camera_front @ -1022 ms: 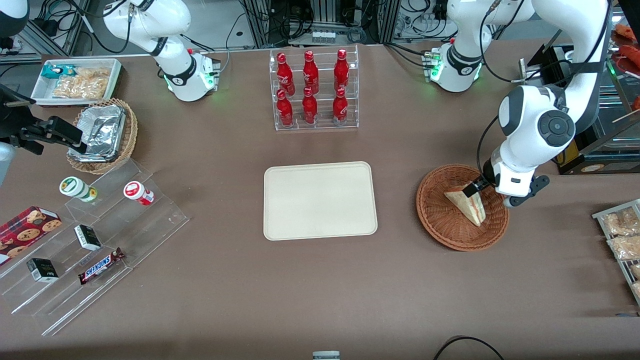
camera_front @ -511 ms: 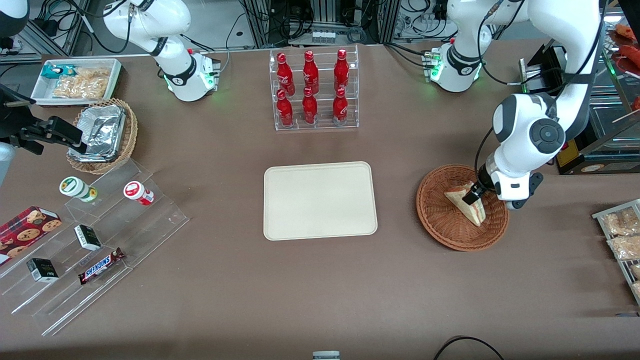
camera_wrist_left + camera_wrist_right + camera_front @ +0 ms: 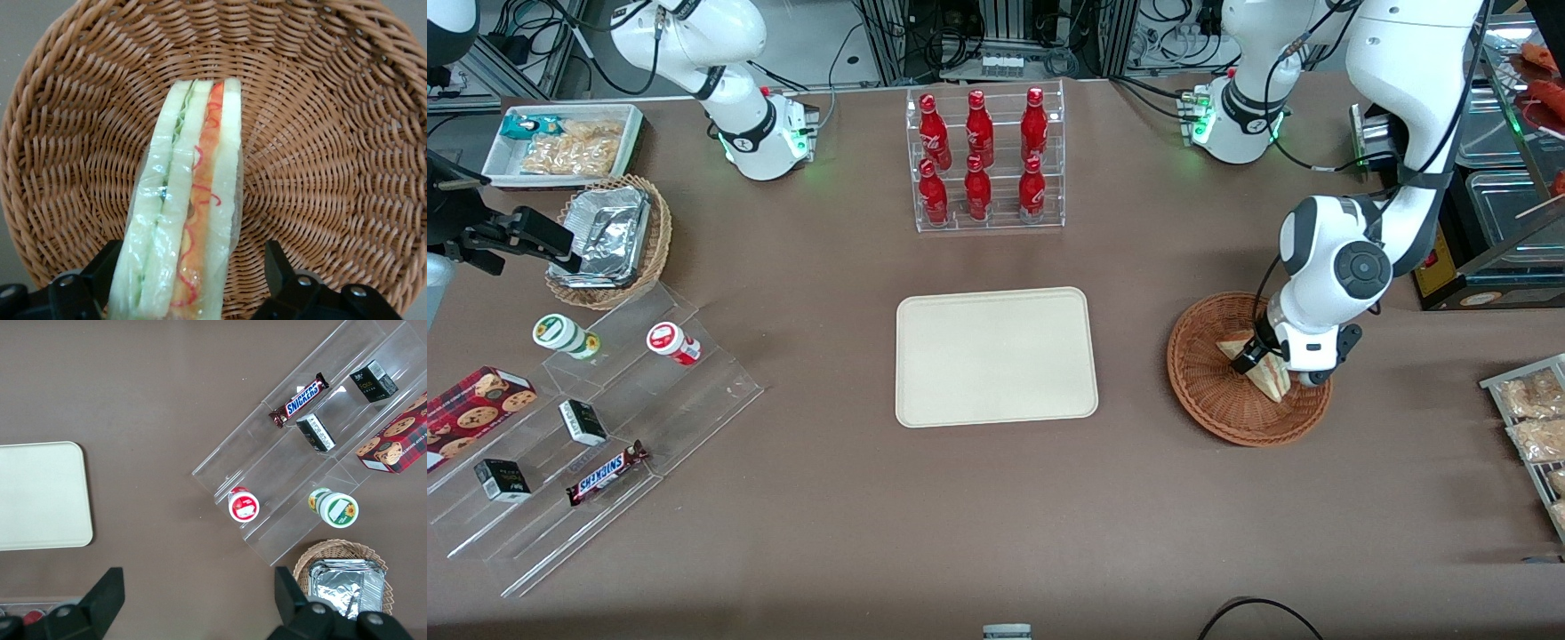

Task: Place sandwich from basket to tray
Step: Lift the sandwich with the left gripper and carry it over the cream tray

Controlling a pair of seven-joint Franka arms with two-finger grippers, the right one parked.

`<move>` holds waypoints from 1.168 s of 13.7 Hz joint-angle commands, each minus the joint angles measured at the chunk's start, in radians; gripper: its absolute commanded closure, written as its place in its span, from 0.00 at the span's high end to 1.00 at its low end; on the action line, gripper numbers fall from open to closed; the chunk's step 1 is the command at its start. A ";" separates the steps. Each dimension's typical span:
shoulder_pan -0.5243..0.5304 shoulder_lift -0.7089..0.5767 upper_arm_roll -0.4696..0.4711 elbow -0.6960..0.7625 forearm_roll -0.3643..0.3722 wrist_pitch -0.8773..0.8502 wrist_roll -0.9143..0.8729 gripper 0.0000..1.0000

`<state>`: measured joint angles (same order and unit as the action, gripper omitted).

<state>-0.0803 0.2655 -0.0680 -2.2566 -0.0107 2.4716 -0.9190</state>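
Six red bottles [image 3: 982, 160] stand in a clear rack [image 3: 987, 222]. Toward my parked arm's end: a foil container [image 3: 607, 233] in a light wicker basket, a Snickers bar [image 3: 607, 472] on clear steps [image 3: 694, 391], a cookie box [image 3: 476, 404].

The basket [image 3: 320, 133] is woven reddish-brown wicker, ribbed and rough, with a faint sheen on its strands; the sandwich [image 3: 183, 213] lying in it is soft pale bread wrapped in clear glossy film that catches the light. The gripper [image 3: 1265, 359], down over the sandwich in the basket, has matt black plastic fingers [image 3: 283, 267] under a smooth glossy white shell. Beside the basket, the tray [image 3: 996, 356] is smooth matt cream plastic on a matt brown tabletop [image 3: 996, 516].
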 commanded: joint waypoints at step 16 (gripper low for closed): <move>-0.176 0.041 -0.006 0.340 0.008 -0.418 0.678 0.06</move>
<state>-0.2052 0.2434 -0.0790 -2.0010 -0.0081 2.0790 -0.2333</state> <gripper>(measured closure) 0.850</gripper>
